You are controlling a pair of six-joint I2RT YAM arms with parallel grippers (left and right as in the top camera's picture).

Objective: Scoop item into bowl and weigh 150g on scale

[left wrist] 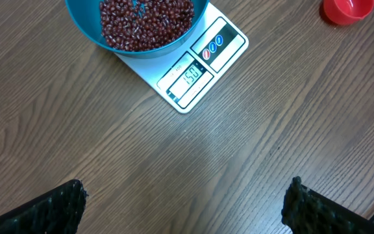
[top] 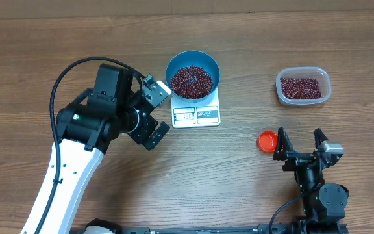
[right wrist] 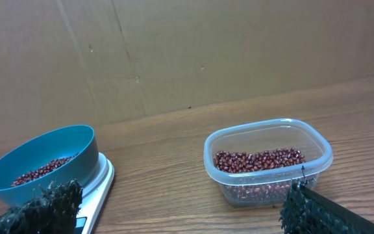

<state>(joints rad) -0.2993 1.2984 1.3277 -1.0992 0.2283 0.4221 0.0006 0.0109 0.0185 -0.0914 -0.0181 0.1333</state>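
White left arm [top: 62, 179], looping black cable [top: 53, 96], dark left tool [top: 163, 110].

Overhead: high above, looking straight down; scale [top: 196, 115] near centre.
Left wrist: close, looking down; scale at the top edge.
Right wrist: low, nearly level; scale at far left.
Shared: scale with blue bowl [top: 193, 75] on it, in all three.

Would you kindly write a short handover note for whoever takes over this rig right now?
Left gripper: open, empty, beside the scale.
Right gripper: open, empty, next to the red scoop, which lies on the table.
The blue bowl sits on the scale, holding beans; more beans are in the clear tub.
Done: scooping; the display appears to read 150.
Left: confirm that reading; otherwise likely nothing.
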